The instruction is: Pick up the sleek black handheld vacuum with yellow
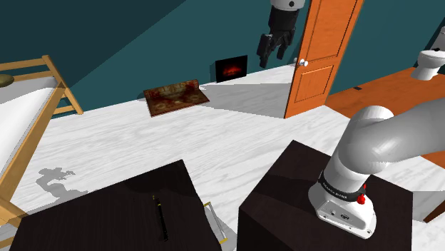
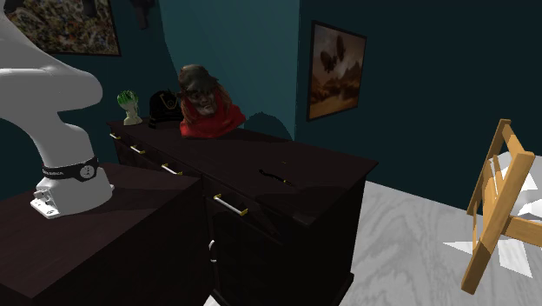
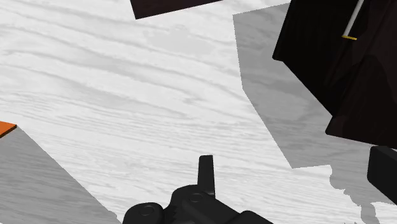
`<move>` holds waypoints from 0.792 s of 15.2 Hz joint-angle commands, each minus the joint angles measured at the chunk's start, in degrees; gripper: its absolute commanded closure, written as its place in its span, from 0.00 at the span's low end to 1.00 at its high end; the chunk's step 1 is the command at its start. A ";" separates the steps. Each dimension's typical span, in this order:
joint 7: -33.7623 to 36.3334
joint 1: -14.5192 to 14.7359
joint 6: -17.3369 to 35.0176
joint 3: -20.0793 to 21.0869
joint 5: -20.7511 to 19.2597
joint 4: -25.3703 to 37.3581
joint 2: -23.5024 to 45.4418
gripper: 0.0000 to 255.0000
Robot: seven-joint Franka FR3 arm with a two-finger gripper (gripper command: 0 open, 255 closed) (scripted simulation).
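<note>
Arm raised high, vacuum lying on the dresser.
The gripper (image 1: 272, 57) hangs up by the orange door (image 1: 321, 64), its two fingers spread wide with nothing between them. The slim black vacuum (image 1: 161, 217) lies flat on the dark dresser (image 1: 100, 214) top, well apart from the hand.

You have no text you can actually read here. The black band (image 1: 335, 189) around the arm's (image 1: 399, 135) lowest joint carries small white lettering, but it is too small to make out.
</note>
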 commanded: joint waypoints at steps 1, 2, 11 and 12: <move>0.00 0.00 0.00 0.00 0.00 0.00 0.00 0.00; 1.26 0.22 1.08 0.87 0.60 -1.19 0.21 0.00; 12.48 2.52 11.86 9.15 6.18 -9.02 5.67 0.00; 13.71 2.77 13.18 10.12 6.77 -9.55 6.69 0.00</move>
